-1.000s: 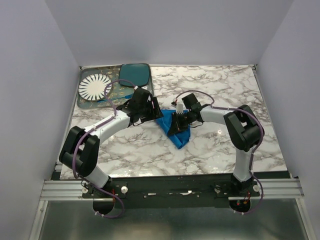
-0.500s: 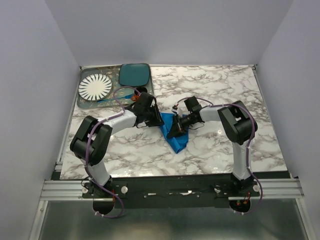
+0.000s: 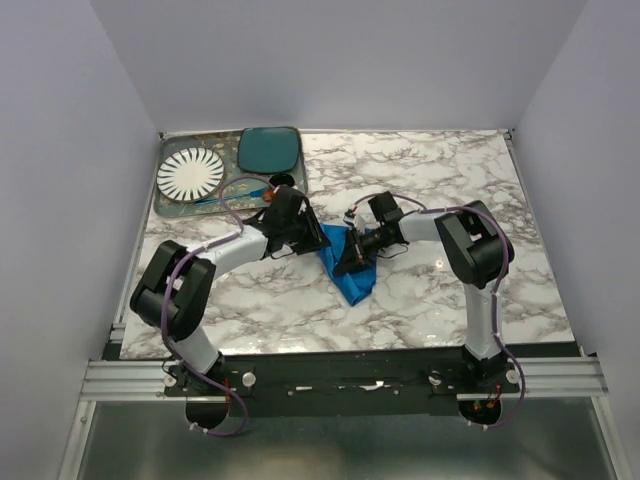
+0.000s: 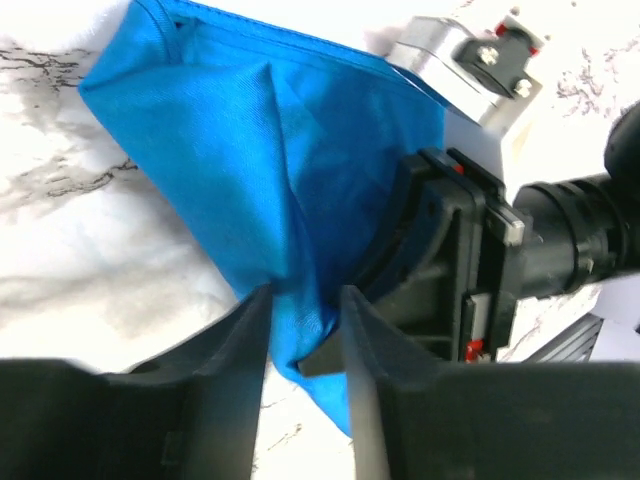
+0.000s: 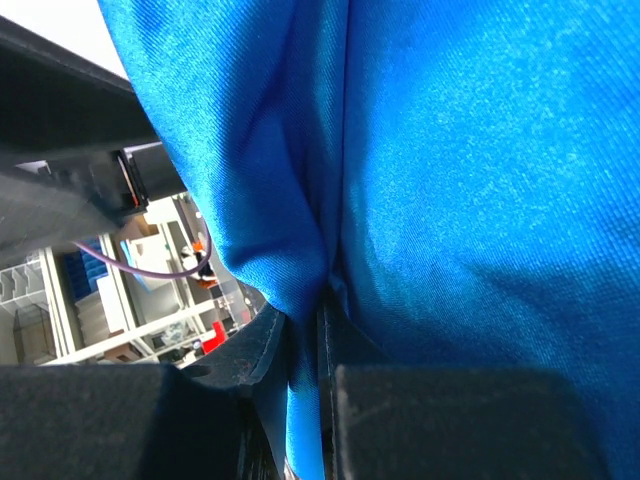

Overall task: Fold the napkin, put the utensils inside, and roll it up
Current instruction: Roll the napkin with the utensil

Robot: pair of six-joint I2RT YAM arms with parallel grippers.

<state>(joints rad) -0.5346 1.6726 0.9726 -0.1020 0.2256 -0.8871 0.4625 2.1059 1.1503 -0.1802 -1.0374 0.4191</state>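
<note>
Top external: a tray [image 3: 163,207] at 10 o'clock holds a striped white plate [image 3: 190,174], with a teal plate [image 3: 269,149] beside it. The left gripper [image 3: 308,243] has its jaws a narrow gap apart with nothing between them. The napkin [image 3: 355,282] lies mid-table, folded. Its long axis runs 11 to 5 o'clock, tip toward 5. The right gripper [image 3: 348,262] covers its middle, jaws pinched on a fold. The table [image 3: 450,180] is marble and the walls are pale lavender.
</note>
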